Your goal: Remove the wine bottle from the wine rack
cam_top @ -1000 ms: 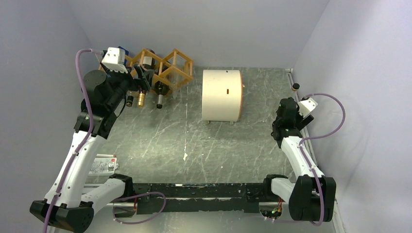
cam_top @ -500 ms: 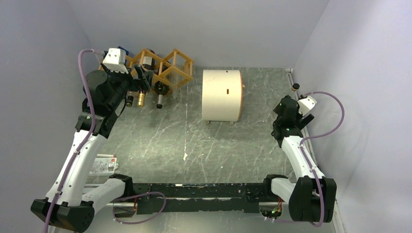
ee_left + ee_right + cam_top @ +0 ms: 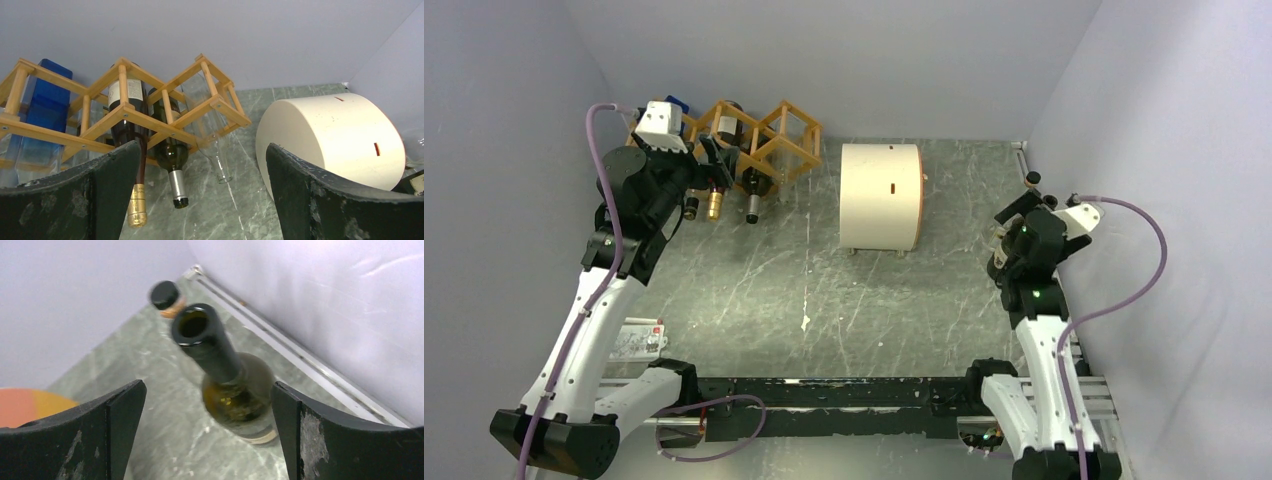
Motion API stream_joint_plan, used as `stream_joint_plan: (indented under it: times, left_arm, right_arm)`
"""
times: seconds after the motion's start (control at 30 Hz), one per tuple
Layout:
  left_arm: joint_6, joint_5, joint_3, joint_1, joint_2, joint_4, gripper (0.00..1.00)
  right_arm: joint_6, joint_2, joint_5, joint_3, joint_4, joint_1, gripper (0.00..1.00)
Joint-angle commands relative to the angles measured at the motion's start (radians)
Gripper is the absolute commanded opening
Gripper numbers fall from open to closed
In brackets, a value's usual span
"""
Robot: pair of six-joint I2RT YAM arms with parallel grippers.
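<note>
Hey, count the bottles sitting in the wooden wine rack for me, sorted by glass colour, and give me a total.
Blue: 1, the blue bottle
Dark: 2, the gold-capped dark bottle and the silver-capped dark bottle
Clear: at least 2, the clear bottle at the right of the rack and another between the blue bottle and the gold-capped dark bottle
Total: at least 5 seen in the wine rack from the left wrist view

The top external view looks down from high above and behind the arm bases (image 3: 844, 400), at the bottom of its frame; it faces the far wall and takes in the whole table (image 3: 824, 300) from afar; the left wrist view sits low and near, with the wine rack (image 3: 125, 112) at its left and the cream drum (image 3: 330, 140) at its right; both also stand in the upper part of the top view; the right wrist view looks steeply down, very near, on an open bottle (image 3: 227, 385) and a black cap (image 3: 165, 294) beside the side wall
</note>
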Motion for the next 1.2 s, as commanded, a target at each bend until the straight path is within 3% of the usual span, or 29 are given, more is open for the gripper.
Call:
stream_joint_plan:
  times: [0.0, 0.33, 0.57, 0.67, 0.87, 1.0, 1.17]
  left_arm:
    - [-0.006, 0.024, -0.012, 0.008, -0.007, 0.053, 0.99]
    - [0.009, 0.015, -0.034, 0.007, 0.062, 0.069, 0.99]
    - [-0.029, 0.085, -0.067, 0.007, 0.138, 0.117, 0.99]
    - [-0.068, 0.140, -0.113, 0.006, 0.161, 0.185, 0.99]
    - [-0.136, 0.184, -0.141, 0.005, 0.251, 0.242, 0.99]
    - [-0.173, 0.191, -0.228, 0.003, 0.271, 0.388, 0.95]
    - [-0.290, 0.190, -0.238, -0.002, 0.343, 0.413, 0.96]
  right_arm:
    - [-0.028, -0.124, -0.188, 0.032, 0.000, -0.002, 1.00]
    - [-0.081, -0.112, -0.390, 0.193, -0.076, 0.121, 1.00]
    - [0.002, -0.068, -0.937, 0.174, 0.018, 0.165, 1.00]
    - [0.065, -0.045, -1.083, 0.133, 0.101, 0.191, 1.00]
    - [0.046, 0.021, -1.029, 0.121, 0.130, 0.430, 1.00]
    - [0.046, 0.060, -0.920, 0.115, 0.156, 0.592, 1.00]
    - [0.043, 0.067, -0.882, 0.101, 0.168, 0.631, 1.00]
